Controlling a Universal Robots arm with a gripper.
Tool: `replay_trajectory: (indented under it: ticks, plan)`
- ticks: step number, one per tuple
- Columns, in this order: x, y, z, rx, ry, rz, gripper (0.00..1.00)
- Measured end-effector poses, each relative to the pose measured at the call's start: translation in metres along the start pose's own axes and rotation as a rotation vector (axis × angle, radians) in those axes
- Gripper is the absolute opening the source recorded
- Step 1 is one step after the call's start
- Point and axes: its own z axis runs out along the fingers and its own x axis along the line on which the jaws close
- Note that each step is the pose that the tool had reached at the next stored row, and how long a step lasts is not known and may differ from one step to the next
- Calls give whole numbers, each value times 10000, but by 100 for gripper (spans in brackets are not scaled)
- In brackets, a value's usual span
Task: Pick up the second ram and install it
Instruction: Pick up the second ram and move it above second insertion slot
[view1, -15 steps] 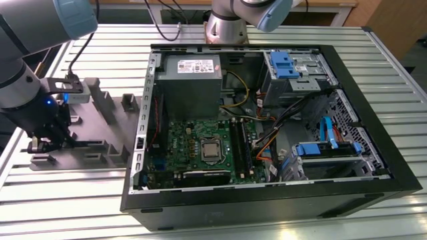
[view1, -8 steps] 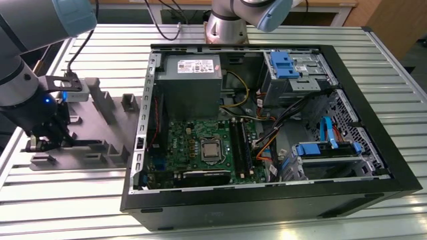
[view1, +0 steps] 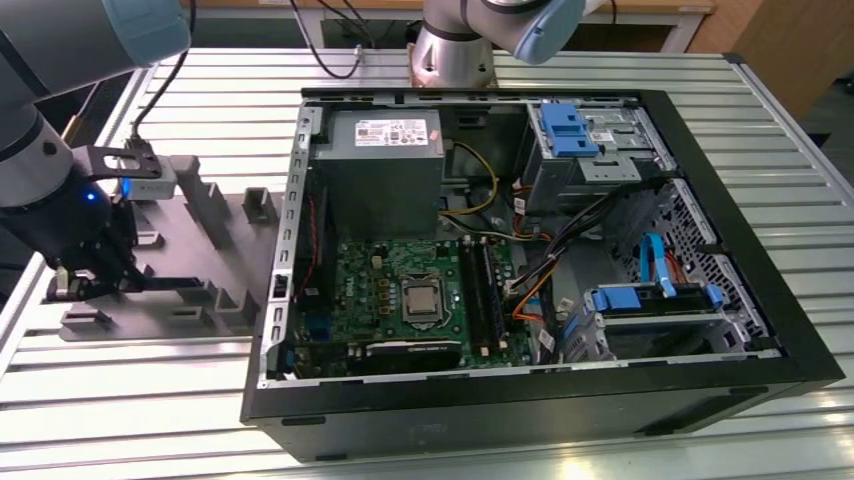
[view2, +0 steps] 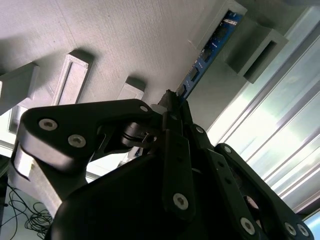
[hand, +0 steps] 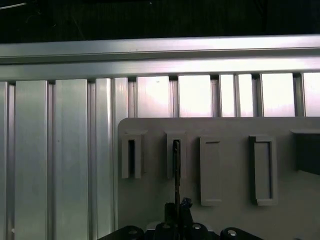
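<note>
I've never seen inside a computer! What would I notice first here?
The big open computer case with its green board, in the middle of the exterior view. At that view's left, the robot's gripper hangs over a grey fixture plate, its fingers pinching the second ram.

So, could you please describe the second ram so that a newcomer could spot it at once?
Beside the open computer case, on the exterior view's left, lies a grey fixture plate with slotted blocks. The second ram stands on edge in one block, the gripper shut on it: a thin dark strip among chunky grey blocks.
</note>
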Motion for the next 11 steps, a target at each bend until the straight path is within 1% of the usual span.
replay_trajectory:
  ticks: [11]
  plan:
    - [0, 1, -32, -3, 2, 0, 14]
